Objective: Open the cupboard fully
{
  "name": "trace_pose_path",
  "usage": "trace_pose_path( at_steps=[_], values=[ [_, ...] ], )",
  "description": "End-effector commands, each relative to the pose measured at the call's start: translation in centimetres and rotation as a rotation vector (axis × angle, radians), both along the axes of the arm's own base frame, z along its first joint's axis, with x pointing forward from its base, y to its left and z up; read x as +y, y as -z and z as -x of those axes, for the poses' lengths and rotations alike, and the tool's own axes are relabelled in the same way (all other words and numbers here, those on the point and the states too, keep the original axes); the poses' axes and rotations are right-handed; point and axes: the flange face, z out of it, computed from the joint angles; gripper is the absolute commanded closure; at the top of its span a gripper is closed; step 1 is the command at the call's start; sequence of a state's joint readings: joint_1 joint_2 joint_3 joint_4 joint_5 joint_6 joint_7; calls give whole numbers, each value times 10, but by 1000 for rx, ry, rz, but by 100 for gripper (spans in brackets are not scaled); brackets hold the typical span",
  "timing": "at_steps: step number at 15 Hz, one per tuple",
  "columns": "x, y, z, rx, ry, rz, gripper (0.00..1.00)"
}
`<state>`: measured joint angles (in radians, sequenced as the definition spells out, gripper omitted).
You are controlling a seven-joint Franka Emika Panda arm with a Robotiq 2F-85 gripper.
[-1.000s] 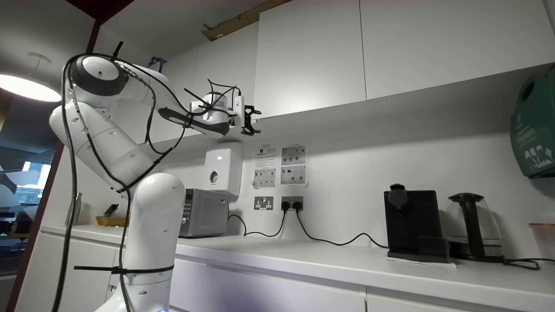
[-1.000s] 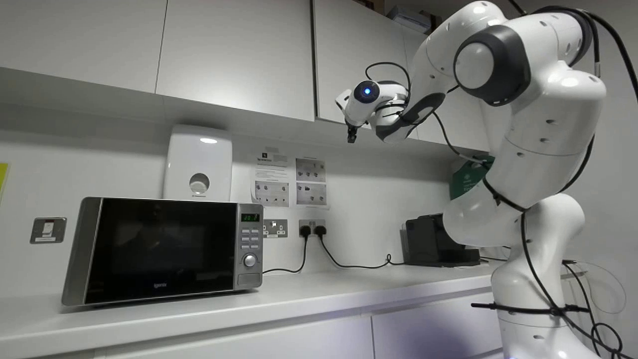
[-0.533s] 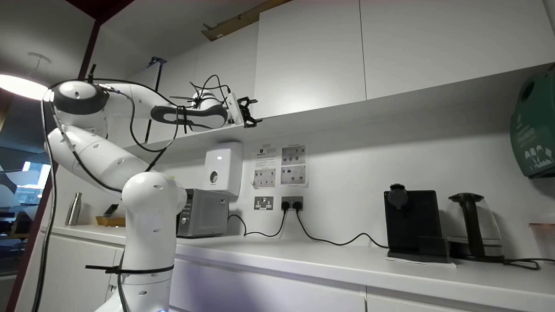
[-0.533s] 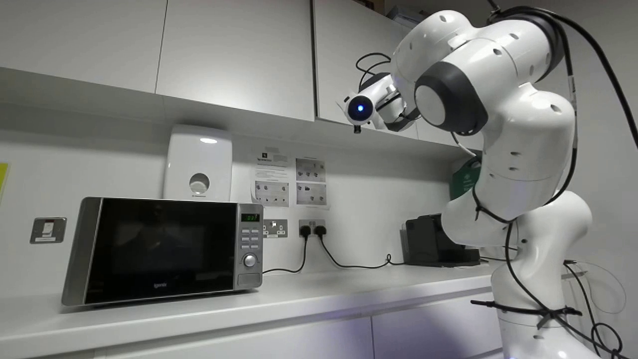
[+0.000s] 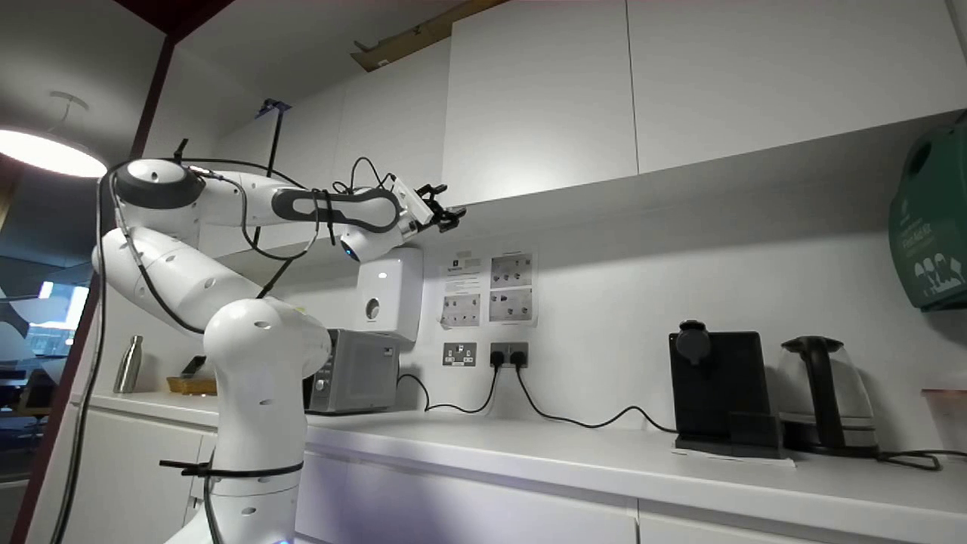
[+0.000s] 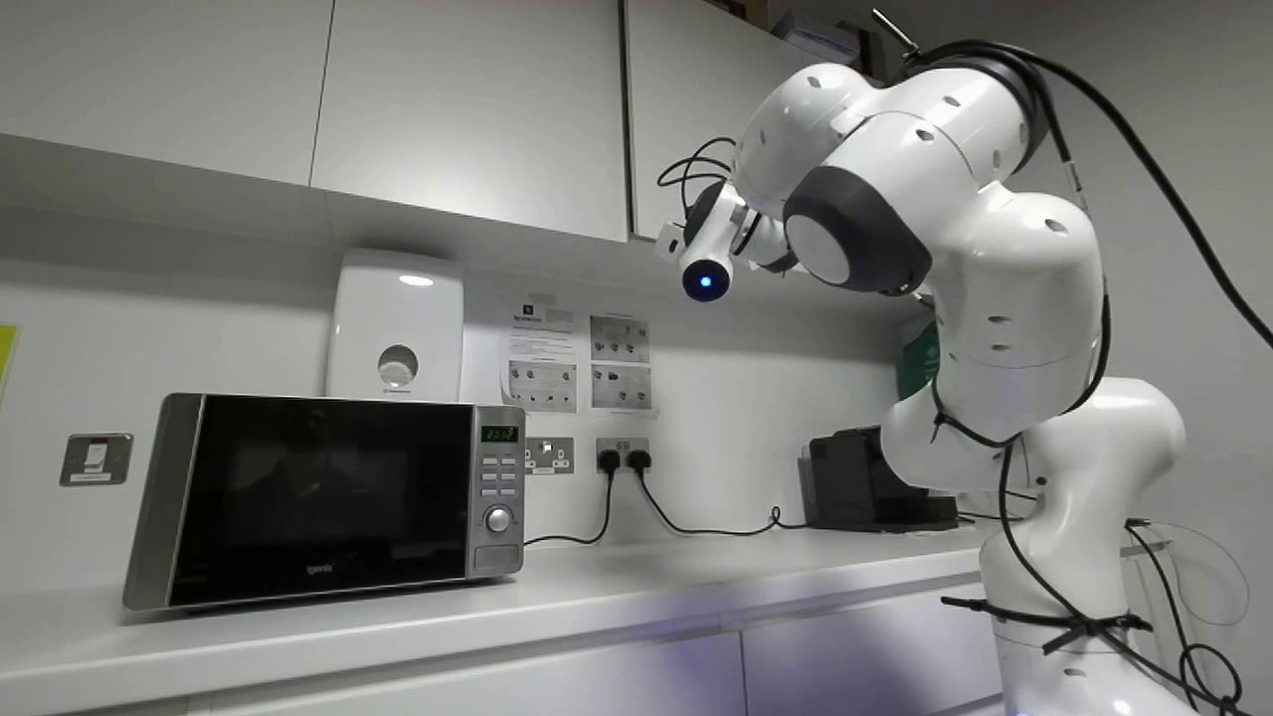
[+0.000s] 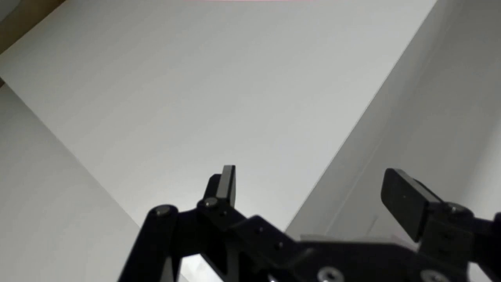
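The flat white cupboard door [image 5: 540, 106] sits high over the back edge of the long white worktop [image 5: 529, 440]. The black two-fingered gripper [image 7: 311, 169] has its fingers [image 7: 405, 203] spread wide, holding nothing. The door's straight bottom edge runs like the worktop's front edge, and in the wrist view it passes between the fingers. The door looks just ahead and up from them; I can't tell if they touch. I guess one finger must hook that edge.

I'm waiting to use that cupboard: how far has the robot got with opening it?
Done: nothing yet; the door is still shut, despite the dark gap along one edge in an exterior view.
In hand: the gripper appears open near that door's lower edge; contact is unclear.
Remaining: swinging it wide, as no interior shows.
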<state>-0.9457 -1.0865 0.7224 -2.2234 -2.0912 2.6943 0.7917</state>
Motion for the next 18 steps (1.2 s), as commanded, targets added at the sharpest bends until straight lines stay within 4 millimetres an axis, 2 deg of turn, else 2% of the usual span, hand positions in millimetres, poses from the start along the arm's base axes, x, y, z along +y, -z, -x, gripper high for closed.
trace_pose_path(
  at_steps=[1,5,10,18],
  values=[
    [3,-1,-31,-9,65,133,0],
    [20,9,-49,-46,66,165,0],
    [35,12,-58,-117,41,196,0],
    [22,16,-64,-107,-37,121,0]
  ],
)
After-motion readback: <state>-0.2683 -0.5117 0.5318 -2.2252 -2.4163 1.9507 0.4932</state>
